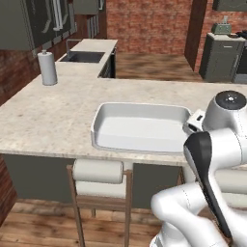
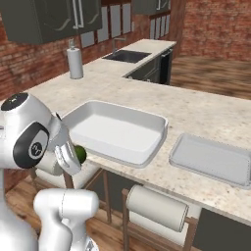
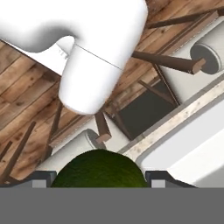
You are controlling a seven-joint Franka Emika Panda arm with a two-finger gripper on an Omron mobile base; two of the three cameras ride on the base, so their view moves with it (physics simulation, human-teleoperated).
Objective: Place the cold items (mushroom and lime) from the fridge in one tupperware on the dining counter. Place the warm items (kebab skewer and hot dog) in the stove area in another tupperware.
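Gripping the lime [image 3: 99, 169] betw. both fingertips, the gripper [image 3: 99, 177] stood wide, jaws spread to the fruit's full width, dark green skin filling the gap in hand view. In right base view the lime [image 2: 80, 154] showed as a small green patch tucked against the arm's wrist, just off the near edge of the counter [image 2: 206, 110] and above its top.

Landmark: the tupperware [image 2: 117, 131], a white rectangular tub on the counter, close to the near edge. The lime was just beside the tub's near-left corner, outside the rim, not over it. Tub interior [image 1: 140, 128] showed plain white.

A second, flatter tray [image 2: 212, 159] lay to the right of the tub, near but apart, also by the near edge. A paper towel roll [image 1: 48, 68] stood upright well beyond the tub's left end. The sink [image 1: 83, 57] was further back still, past the roll. Two stools [image 2: 154, 208] w/ padded backs sat under the counter edge below the tub.
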